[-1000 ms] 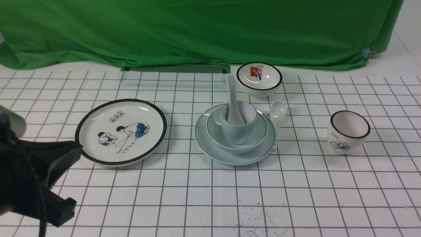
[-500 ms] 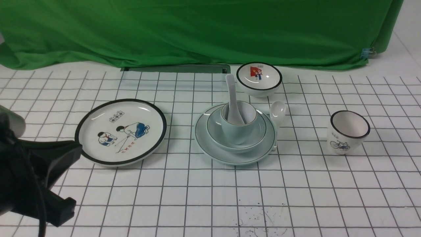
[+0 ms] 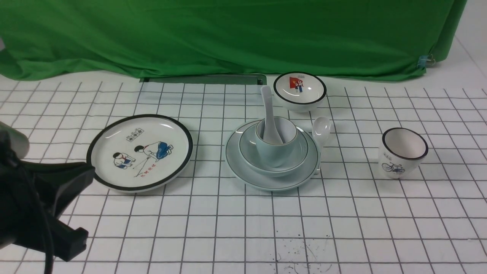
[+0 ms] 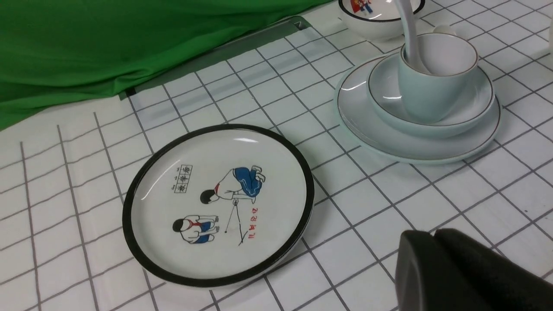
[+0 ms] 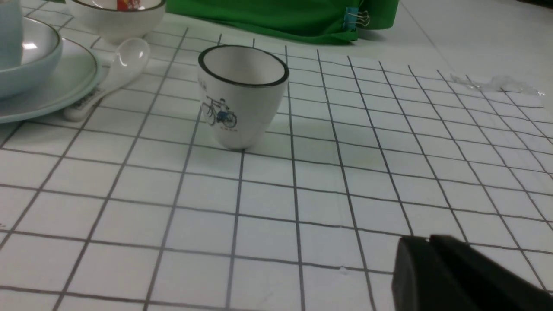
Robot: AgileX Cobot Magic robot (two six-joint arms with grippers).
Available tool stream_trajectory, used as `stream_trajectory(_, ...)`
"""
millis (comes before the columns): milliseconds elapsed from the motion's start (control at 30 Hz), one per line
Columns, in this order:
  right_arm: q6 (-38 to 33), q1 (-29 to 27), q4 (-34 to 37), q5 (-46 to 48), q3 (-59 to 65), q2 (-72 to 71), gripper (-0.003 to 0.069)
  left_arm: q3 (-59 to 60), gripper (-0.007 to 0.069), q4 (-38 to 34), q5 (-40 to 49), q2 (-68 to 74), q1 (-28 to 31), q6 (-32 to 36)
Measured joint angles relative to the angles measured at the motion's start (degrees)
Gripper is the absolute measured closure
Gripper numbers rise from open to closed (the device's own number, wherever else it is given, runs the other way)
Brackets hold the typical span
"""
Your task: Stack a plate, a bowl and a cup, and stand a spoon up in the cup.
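- You have two plates, two bowls, two cups and two spoons on the white, black-gridded desk (image 3: 190,236).
- One stack: the glossy pale blue-green round plate (image 3: 249,178) sits lowest, bearing the glossy pale blue-grey bowl (image 3: 247,152).
- Inside that bowl stands the smooth, tapering pale blue handleless cup (image 3: 274,152); the glossy white grooved-handled spoon (image 3: 268,114) leans in it, handle towards 12 o'clock.
- From your stack, the round white black-rimmed cartoon plate (image 3: 106,152) lies at 9 o'clock.
- At 1 o'clock you have the white black-rimmed bowl with a red picture (image 3: 304,108).
- Just beside the stack, at 2 o'clock, lies the second glossy white spoon (image 3: 321,129).
- At 3 o'clock, well apart, stands the white tapering bicycle cup (image 3: 399,163).
- Your left fingers (image 4: 434,246) are pressed together, empty; your right fingers (image 5: 428,250) are nearly closed.
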Motion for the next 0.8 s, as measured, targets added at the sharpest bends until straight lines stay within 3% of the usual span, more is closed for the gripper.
stream_trajectory(167,0.0,0.0,0.0,0.2,0.0,0.0,0.0572,9.5,0.0653,3.0,-12.0,-9.9,2.3,0.2)
stream_trajectory(300,0.0,0.0,0.0,0.2,0.0,0.0,0.0564,22.5,0.0653,7.1,-24.9,-24.7,10.8,0.2)
stream_trajectory(400,0.0,0.0,0.0,0.2,0.0,0.0,0.0557,28.0,0.0653,7.4,-28.2,-31.4,14.9,-0.5)
stream_trajectory(533,0.0,0.0,0.0,0.2,0.0,-0.1,0.0547,30.7,0.0653,7.0,-19.4,-35.9,20.1,-6.8)
stream_trajectory(667,0.1,0.0,0.0,-0.1,0.0,-0.1,0.0531,31.1,0.0653,4.6,-8.2,-36.0,20.1,-11.3)
stream_trajectory(800,0.1,0.0,0.0,-0.1,0.0,-0.1,0.0517,31.1,0.0653,3.7,-6.8,-36.0,18.6,-11.4)
